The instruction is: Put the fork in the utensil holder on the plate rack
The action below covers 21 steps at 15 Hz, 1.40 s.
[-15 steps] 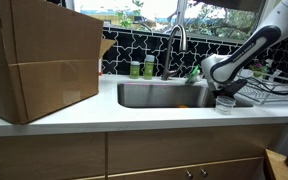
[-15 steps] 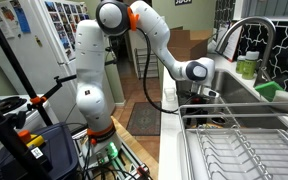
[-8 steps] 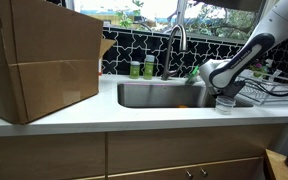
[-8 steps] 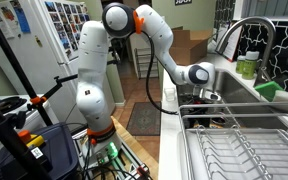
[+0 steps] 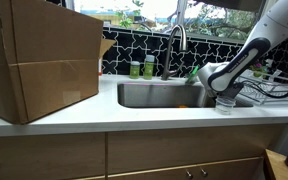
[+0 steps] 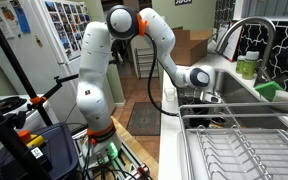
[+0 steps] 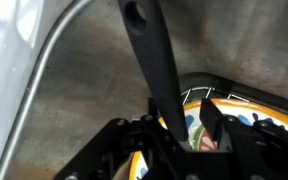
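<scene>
Papers on the fridge door [image 6: 59,25] are too small to read. The white arm [image 6: 149,40] arches from its shoulder down over the counter, with the wrist bent low at the right end of the steel sink [image 5: 159,96]. In the wrist view the gripper [image 7: 179,125] is closing on the dark handle of the fork [image 7: 149,55], which slants away over the sink floor. The fork is near the wire plate rack [image 6: 229,150] but not in it. A clear plastic cup [image 5: 225,103] stands just in front of the wrist. Since a second ago the arm has barely shifted and the wrist has sunk slightly towards the sink.
</scene>
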Available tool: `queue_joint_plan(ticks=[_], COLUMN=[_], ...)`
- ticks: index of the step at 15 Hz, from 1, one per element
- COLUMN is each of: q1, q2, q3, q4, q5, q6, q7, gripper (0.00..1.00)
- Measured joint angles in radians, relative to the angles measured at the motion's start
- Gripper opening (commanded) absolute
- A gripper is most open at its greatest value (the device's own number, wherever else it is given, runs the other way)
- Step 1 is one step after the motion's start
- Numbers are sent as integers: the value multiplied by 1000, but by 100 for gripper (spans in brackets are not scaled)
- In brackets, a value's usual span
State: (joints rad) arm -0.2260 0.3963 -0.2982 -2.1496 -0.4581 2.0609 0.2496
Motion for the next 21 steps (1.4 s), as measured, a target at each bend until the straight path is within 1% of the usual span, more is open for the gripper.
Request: queue_joint_plan(ticks=[1, 2, 3, 6, 7, 14, 17, 21], q1=[0, 0, 0, 0, 0, 9, 20, 31], q2=[2, 2, 2, 1, 1, -26, -79, -186], q3=[-1, -4, -6, -11, -11, -6, 0, 11], q4=[3, 5, 8, 19, 21, 28, 25, 8], q5=[0, 0, 0, 2, 4, 32, 36, 37], q6=[0, 0, 0, 0, 0, 1, 1, 0], q7=[1, 2, 2, 2, 6, 17, 19, 20], gripper=[10, 5, 6, 4, 6, 6, 6, 6])
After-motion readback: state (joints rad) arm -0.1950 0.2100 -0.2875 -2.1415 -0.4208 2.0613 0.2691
